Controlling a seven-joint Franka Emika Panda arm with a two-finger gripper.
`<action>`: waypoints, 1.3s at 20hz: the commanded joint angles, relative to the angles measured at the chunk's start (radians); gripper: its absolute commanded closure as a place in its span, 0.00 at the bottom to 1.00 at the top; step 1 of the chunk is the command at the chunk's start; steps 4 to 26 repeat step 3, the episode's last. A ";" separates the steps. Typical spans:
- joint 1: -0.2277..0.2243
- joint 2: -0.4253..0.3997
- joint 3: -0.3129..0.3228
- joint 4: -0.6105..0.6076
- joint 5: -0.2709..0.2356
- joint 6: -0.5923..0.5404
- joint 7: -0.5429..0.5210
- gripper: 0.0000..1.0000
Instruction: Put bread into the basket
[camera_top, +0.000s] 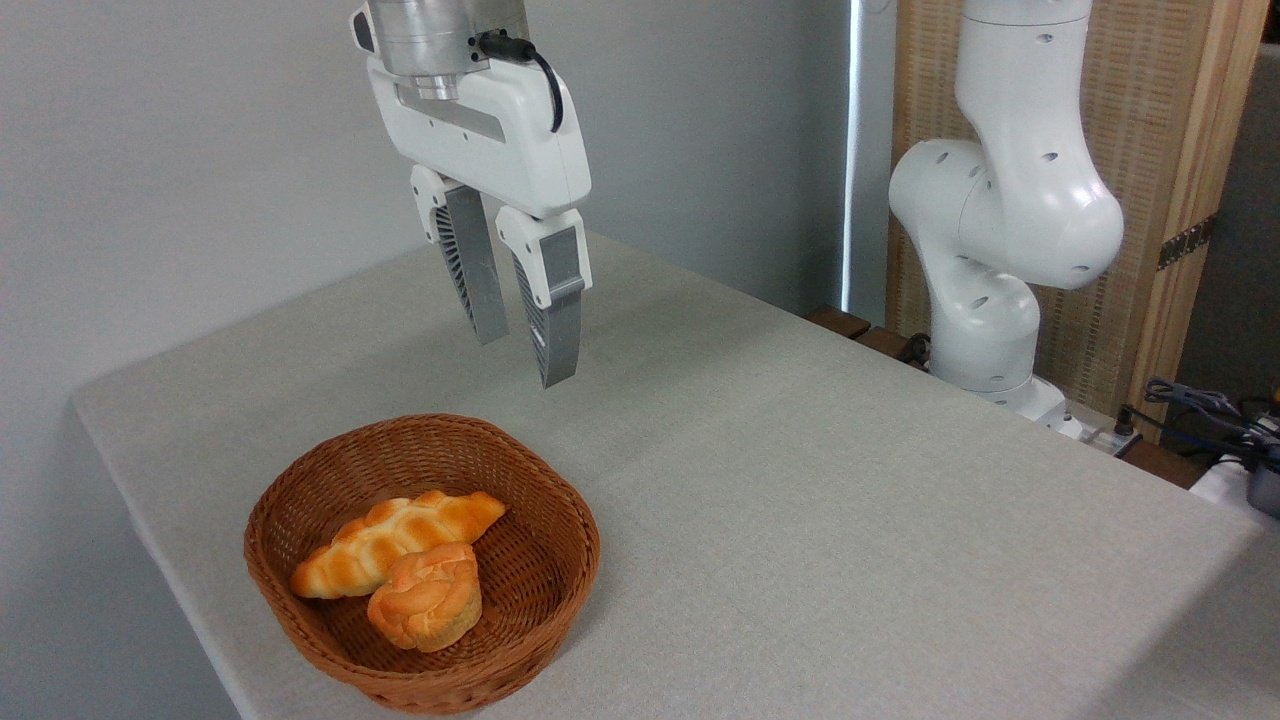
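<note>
step: bread placed, task looks done; best to lift clear straight up, no sweep over the rim | gripper (522, 355): empty, jaws wide apart, above counter (800, 480) behind basket | basket (555, 505): holds bread (427, 597) at front, touching braided loaf (395, 541)
</note>
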 joint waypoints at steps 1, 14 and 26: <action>-0.003 -0.005 0.006 0.003 -0.014 -0.024 0.017 0.00; -0.003 -0.005 0.009 0.003 -0.017 -0.024 0.017 0.00; -0.003 -0.005 0.009 0.003 -0.017 -0.024 0.017 0.00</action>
